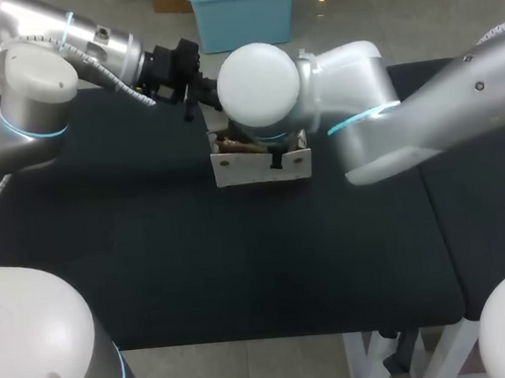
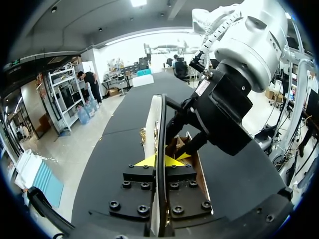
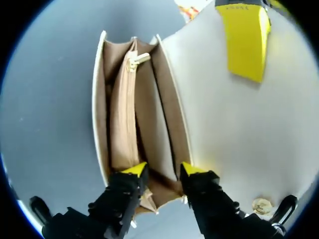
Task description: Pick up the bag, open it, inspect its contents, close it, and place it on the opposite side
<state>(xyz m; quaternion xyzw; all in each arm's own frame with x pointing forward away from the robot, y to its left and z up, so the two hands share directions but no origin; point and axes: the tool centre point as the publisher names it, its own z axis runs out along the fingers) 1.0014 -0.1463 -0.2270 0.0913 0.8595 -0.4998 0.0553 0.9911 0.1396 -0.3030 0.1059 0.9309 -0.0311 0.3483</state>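
The bag [image 1: 259,167] stands open near the middle of the table's [image 1: 197,264] far edge. The left gripper [image 2: 159,161] pinches its raised flap [image 3: 234,129]. The right gripper [image 3: 162,172], fingers somewhat apart, dips into its mouth.

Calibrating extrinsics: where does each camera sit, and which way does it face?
Head view: above and behind, looking down on table and bag; left arm and right arm show.
Left wrist view: on left wrist, looking along the table; left pincer shut on the bag's flap, right arm ahead.
Right wrist view: on right wrist, looking down into the open bag; right pincer open at its mouth.
Shared: all show the bag; both wrist views show the flap.
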